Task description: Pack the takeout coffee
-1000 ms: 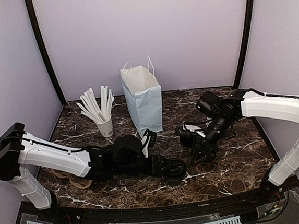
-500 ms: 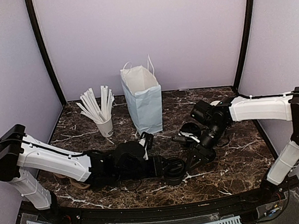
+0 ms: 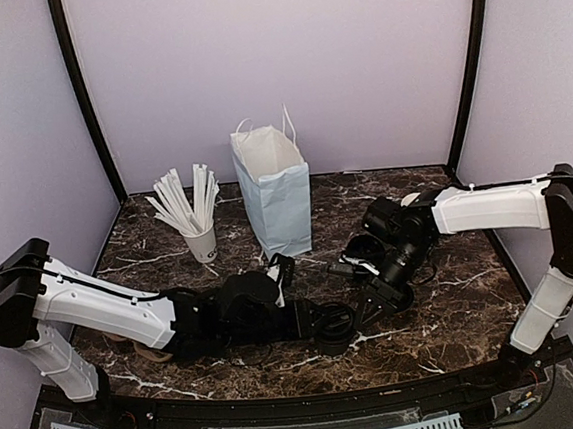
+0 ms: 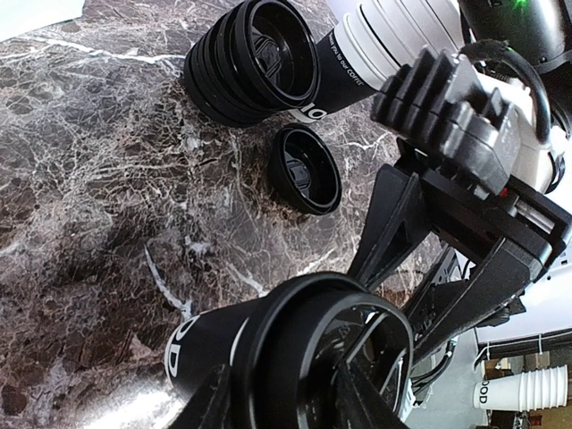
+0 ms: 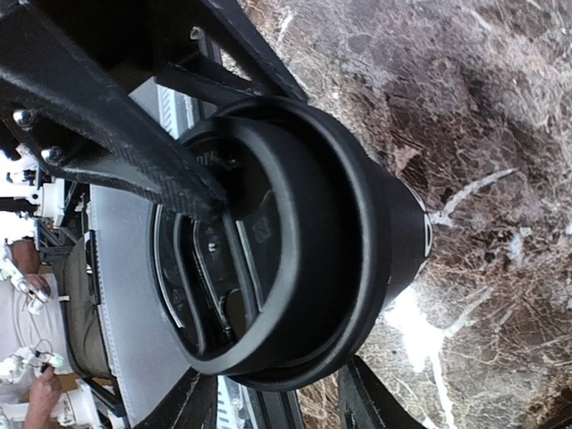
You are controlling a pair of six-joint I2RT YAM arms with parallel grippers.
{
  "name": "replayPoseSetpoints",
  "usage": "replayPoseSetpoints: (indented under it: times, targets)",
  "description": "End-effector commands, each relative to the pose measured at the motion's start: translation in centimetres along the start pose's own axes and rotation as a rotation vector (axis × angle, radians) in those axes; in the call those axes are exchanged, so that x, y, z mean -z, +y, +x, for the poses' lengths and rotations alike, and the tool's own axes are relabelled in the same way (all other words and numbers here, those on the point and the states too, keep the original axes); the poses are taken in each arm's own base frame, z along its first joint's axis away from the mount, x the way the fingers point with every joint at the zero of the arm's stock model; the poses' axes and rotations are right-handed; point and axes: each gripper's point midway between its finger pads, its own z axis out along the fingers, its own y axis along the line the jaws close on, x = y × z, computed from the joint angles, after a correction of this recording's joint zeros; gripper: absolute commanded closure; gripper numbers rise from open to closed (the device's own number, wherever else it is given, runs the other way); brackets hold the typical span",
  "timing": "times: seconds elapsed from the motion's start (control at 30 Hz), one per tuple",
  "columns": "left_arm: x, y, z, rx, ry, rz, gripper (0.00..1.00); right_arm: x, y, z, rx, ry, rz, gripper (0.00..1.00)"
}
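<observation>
Desk point(image 3: 455, 305): dark marble top, with both arms reaching in over it from the front corners.
Takeout coffee point(image 3: 335, 328): dark cup under a black lid, near the front edge and about midway along it. It sits in front of the paper bag and well apart from it.
Left end effector point(image 3: 325, 324): comes in low from the left. One jaw is inside the lid's raised rim and the other is outside it, at the near side of the lid.
Right end effector point(image 3: 367, 306): comes in from the right, just beside the cup. In its wrist view the jaws stand either side of the lidded end, but I cannot tell whether they touch it.
Paper bag point(image 3: 277, 200): pale blue, upright, mouth open, toward the back edge near the middle.
Straw cup point(image 3: 202, 244): white, full of wrapped straws, left of the bag.
Stack of black lids point(image 4: 255, 63): standing upright, open end up, on the right half, touching the stack of white-rimmed cups point(image 4: 393, 40).
Loose lid point(image 4: 307, 170): lies between that stack and the gripped cup.
</observation>
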Motion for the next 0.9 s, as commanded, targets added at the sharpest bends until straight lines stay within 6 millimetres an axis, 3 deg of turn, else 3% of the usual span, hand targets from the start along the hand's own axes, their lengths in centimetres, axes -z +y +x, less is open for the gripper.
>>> replayPoseSetpoints:
  times: [0.0,0.1,0.23,0.33,0.4,0.47,0.57,0.7,0.87]
  targets:
    - [-0.4,2.8,2.4,-0.014,0.073,-0.089,0.65,-0.8,-2.5,-0.4,-0.021,0.018,0.088,0.54]
    - [-0.6,3.2,2.8,-0.015,0.087,-0.098,0.66,-1.2,-4.6,0.1,-0.050,0.041,0.169,0.56]
    - [-0.8,5.4,3.9,0.006,0.120,-0.164,0.66,-1.5,-7.8,1.3,-0.094,0.088,0.307,0.58]
    - [-0.9,7.4,5.0,0.043,0.148,-0.198,0.66,-1.7,-9.0,1.8,-0.118,0.123,0.348,0.58]
    - [-0.8,7.6,5.1,0.045,0.149,-0.195,0.67,-1.7,-9.2,1.7,-0.115,0.131,0.356,0.59]
    - [-0.7,7.1,4.7,0.022,0.143,-0.176,0.66,-1.4,-8.6,1.2,-0.090,0.126,0.337,0.59]
    - [-0.4,5.0,3.3,-0.039,0.109,-0.110,0.63,-0.3,-5.5,-0.3,-0.015,0.090,0.243,0.56]
    - [0.6,2.4,0.5,-0.169,0.035,-0.122,0.54,2.8,-1.3,-3.0,0.152,-0.011,0.203,0.49]
    - [2.0,-0.4,-2.5,-0.234,-0.047,-0.107,0.46,4.5,0.5,-3.5,0.225,-0.032,0.202,0.41]
